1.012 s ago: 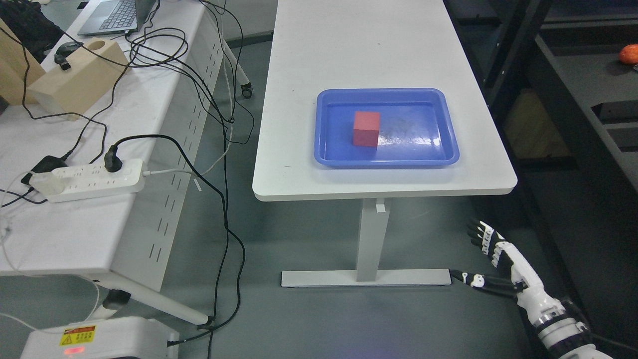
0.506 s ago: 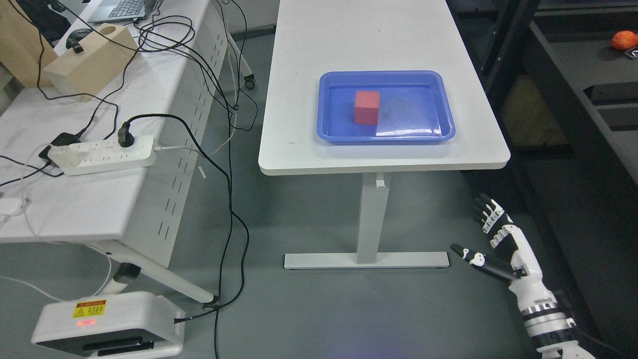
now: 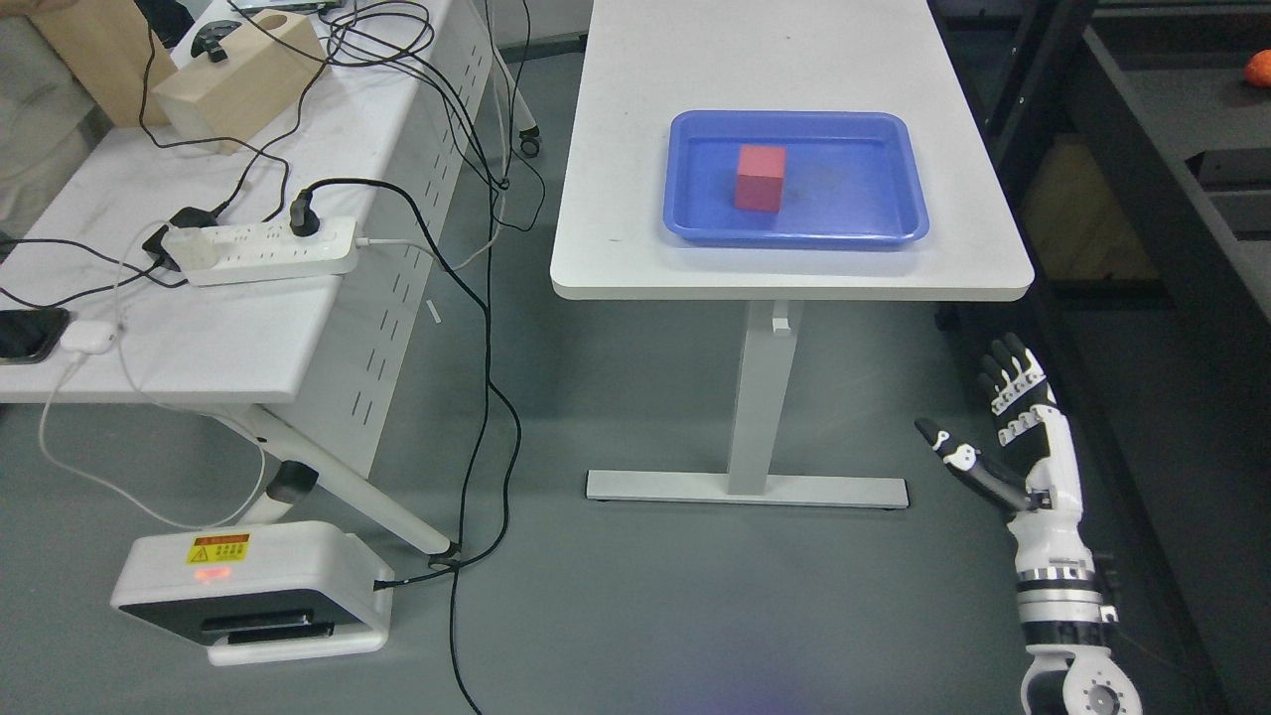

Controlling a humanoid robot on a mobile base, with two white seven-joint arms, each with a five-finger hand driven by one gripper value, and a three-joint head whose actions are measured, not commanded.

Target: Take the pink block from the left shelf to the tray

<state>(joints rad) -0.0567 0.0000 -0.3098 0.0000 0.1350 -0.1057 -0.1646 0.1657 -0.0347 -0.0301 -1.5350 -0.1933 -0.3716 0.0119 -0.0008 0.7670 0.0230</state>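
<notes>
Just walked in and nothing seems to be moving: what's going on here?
Nothing is being handled right now. The pink block already sits in the blue tray on the white table, toward the tray's left side. The robot's right hand hangs low beside the table, below its edge, fingers spread and holding nothing. The left arm is out of view. The placing looks done.

yellow warning label (image 3: 219, 548), print unreadable
</notes>
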